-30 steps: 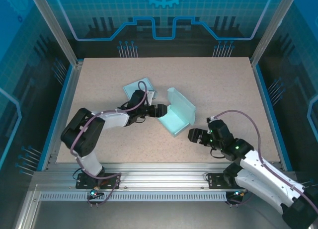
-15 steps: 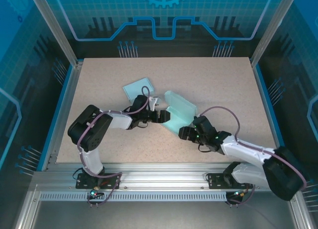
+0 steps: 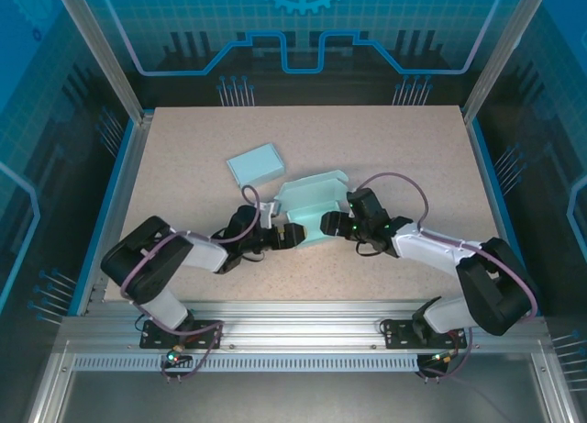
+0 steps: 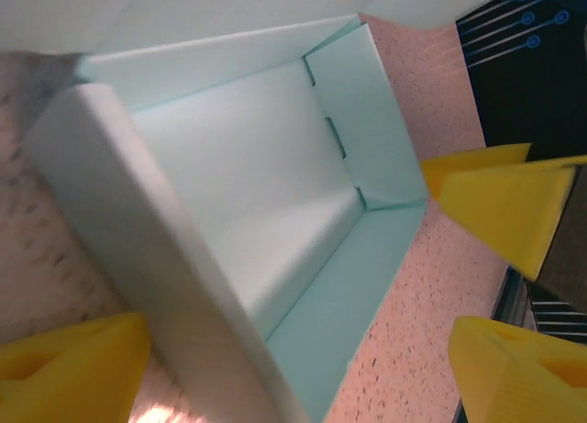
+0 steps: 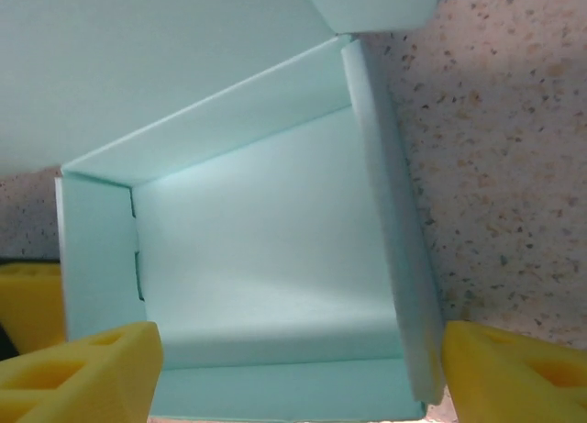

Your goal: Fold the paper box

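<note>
— Where's the paper box (image 3: 307,205)?

— Just 6 o'clock of the table's (image 3: 413,148) centre, part-folded. From above, both arms' ends cover its near edge.

— And the fingers?

— The left fingers (image 4: 73,368) are spread at its 7 o'clock. The right fingers (image 5: 514,368) are spread at 4 o'clock, straddling it. I can't tell if they touch the walls. A closed teal box (image 3: 254,164) lies apart at 11 o'clock.

Tally: two arms, each with one gripper: left gripper (image 3: 293,234), right gripper (image 3: 332,227). One paper box (image 3: 307,201), centre frame. One closed pale-blue box (image 3: 254,164), upper left of centre.
</note>
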